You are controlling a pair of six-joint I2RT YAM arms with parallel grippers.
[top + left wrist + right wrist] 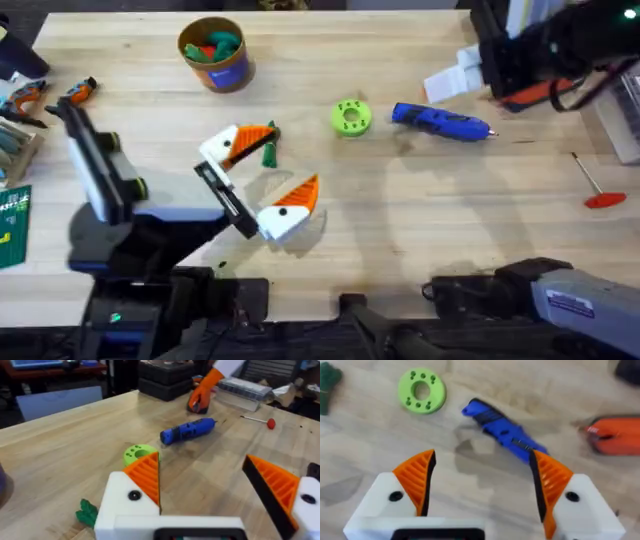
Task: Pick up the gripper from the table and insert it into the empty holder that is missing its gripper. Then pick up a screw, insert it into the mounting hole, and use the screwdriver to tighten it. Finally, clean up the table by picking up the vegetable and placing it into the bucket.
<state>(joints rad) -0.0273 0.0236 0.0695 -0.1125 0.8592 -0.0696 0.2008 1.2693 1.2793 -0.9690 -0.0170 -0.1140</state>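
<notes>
**Two robot hands open over a wooden counter, tools lying loose**

At the far left of the overhead view, the left arm rises from its base and reaches toward the middle of the light wooden counter (400, 215). Its left hand (271, 173) has white fingers with orange ribbed pads, spread wide apart and holding nothing. The vegetable (269, 150), small and dark green, lies on the counter just beside the upper finger; whether they touch cannot be told. In the left wrist view the vegetable (87, 511) sits beside that finger's outer edge.

Toward the back of the counter, left of centre, stands the bucket (215, 54), a round cup with a blue side and tan rim, with green and red toy pieces inside.

Right of the left hand lies a lime-green disc (350, 117) with small holes. Just beyond it the screwdriver (441, 121), chunky and bright blue, lies flat, apart from the disc.

Further right, the right arm appears large and dark at the upper right. In its wrist view the right hand (481, 489) hangs above the counter with fingers wide open and empty, the screwdriver (502, 431) below and ahead of them. An orange piece (612, 435) lies beside the screwdriver; what it is cannot be told.

Near the right edge lies a thin metal tool with a red handle (598, 186).
</notes>
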